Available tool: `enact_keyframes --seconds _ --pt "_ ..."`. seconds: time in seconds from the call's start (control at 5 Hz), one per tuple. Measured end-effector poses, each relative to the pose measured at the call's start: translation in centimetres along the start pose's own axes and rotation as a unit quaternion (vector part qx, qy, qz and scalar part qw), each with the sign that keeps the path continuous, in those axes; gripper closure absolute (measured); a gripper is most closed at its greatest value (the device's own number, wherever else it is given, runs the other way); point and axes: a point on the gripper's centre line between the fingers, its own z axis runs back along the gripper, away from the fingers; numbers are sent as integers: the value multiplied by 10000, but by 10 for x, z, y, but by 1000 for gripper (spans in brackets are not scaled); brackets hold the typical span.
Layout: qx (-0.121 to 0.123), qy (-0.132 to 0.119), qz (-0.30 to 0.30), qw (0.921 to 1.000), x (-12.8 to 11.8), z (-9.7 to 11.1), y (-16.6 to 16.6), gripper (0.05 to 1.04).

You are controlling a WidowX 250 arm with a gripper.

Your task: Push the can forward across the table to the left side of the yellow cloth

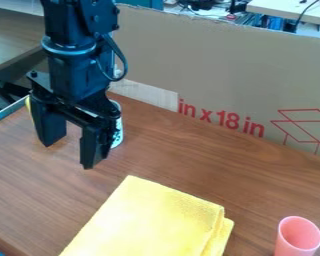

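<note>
1. We see a white, dark-patterned object (118, 136) on the brown table (169, 150), partly hidden behind the gripper (68, 156); we cannot tell its full shape.
2. We find the gripper at the upper left, pointing down; its two fingers stand spread apart, open, with nothing held between them.
3. We see a folded yellow cloth (149, 220) lying flat, nearer the camera than the gripper and just beside it; its layers show at the right edge.
4. We note a pink cup (299, 240) at the lower right, upright, open end up, well apart from the gripper; it stands near the cloth without touching it.
5. We see a cardboard panel (223, 75) with red print along the table's far side.
</note>
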Motion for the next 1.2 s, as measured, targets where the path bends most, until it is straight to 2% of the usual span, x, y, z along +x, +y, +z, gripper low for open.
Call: enact_keyframes --seconds 0.2,0.4,0.6,1.0,1.2 --pt "-23 76 -49 10000 -1 -3 -1 83" --pt "-151 -461 -6 9988 29 10 24 83" --pt "-228 -820 107 9963 63 10 38 83" --pt "-138 -1066 125 9941 130 -22 68 83" --pt "-263 -1223 164 9920 154 -20 86 83"
